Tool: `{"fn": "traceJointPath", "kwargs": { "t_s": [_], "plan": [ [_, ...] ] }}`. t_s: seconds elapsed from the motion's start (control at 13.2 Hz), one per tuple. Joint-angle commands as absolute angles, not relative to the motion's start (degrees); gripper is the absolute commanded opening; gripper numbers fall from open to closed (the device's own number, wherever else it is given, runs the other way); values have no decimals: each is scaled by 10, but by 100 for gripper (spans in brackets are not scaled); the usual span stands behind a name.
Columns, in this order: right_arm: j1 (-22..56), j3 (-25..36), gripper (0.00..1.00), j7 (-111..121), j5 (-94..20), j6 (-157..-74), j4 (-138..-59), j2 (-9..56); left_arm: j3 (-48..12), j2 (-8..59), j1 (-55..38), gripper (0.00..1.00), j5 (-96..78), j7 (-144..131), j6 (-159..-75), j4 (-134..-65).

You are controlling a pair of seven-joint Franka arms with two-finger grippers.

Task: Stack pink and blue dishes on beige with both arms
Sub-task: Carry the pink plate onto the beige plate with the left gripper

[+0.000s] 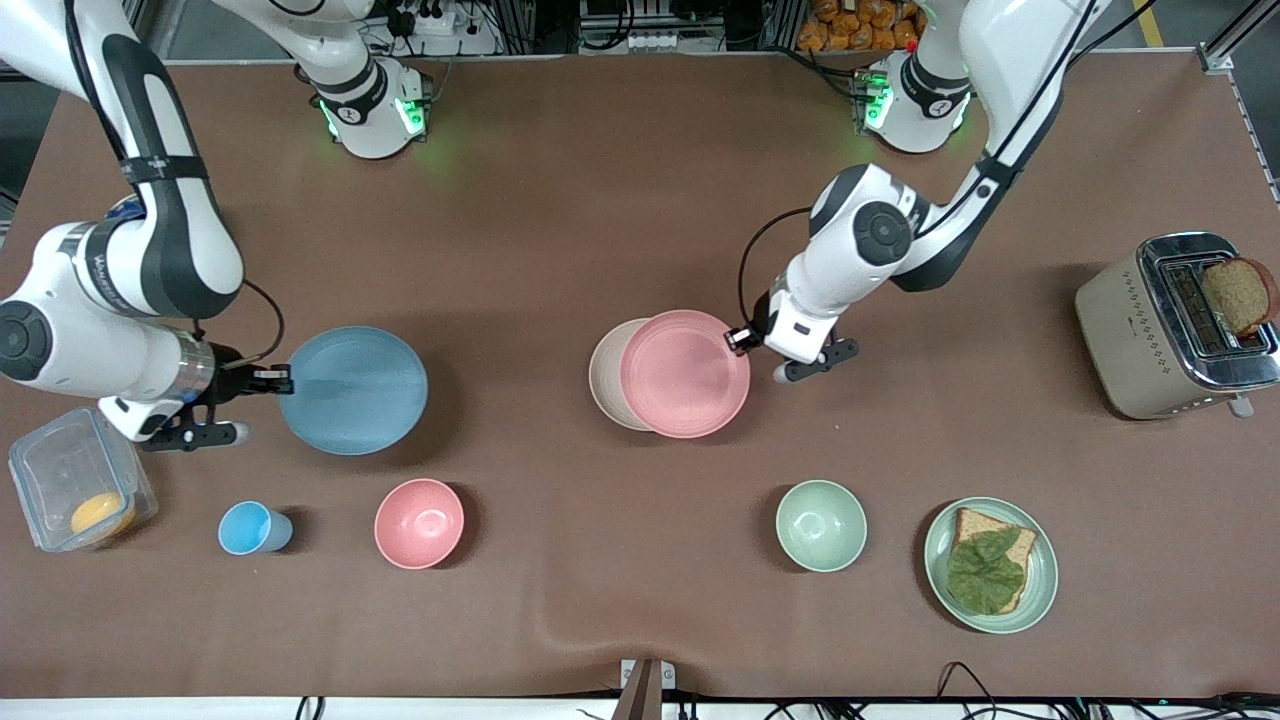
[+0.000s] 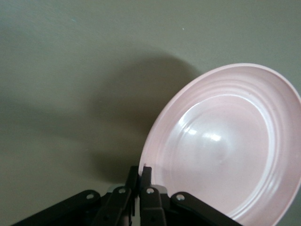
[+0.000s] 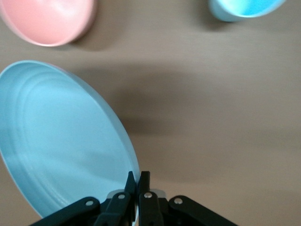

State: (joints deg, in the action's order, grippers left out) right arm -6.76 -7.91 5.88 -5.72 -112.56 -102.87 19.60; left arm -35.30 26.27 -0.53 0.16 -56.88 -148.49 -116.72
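My left gripper point(image 1: 742, 340) point(image 2: 142, 170) is shut on the rim of the pink plate point(image 1: 685, 373) point(image 2: 225, 141). That plate is tilted and covers most of the beige plate point(image 1: 606, 373), which shows as a crescent toward the right arm's end. My right gripper point(image 1: 278, 380) point(image 3: 138, 178) is shut on the rim of the blue plate point(image 1: 353, 390) point(image 3: 61, 141). The blue plate is tilted off the table and casts a shadow, toward the right arm's end of the table.
A pink bowl point(image 1: 419, 523) point(image 3: 47, 21) and a small blue cup point(image 1: 250, 528) point(image 3: 244, 8) stand nearer the front camera than the blue plate. A clear container point(image 1: 80, 490), a green bowl point(image 1: 821, 525), a green plate with bread point(image 1: 1040, 585) and a toaster point(image 1: 1130, 340) are also here.
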Motion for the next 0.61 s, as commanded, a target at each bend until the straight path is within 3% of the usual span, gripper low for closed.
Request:
{"fn": "traceJointPath", "kwargs": {
  "t_s": [0.0,0.53],
  "plan": [
    [-49,-85,0,34,-78,-1119,-1027,187,-348,315,-28,0,73,-641,-1485,-1122],
    [-33,-85,0,17,-76,-1117,-1012,186,-315,345,-84,0,153,-726,-1484,-1107]
  ]
}}
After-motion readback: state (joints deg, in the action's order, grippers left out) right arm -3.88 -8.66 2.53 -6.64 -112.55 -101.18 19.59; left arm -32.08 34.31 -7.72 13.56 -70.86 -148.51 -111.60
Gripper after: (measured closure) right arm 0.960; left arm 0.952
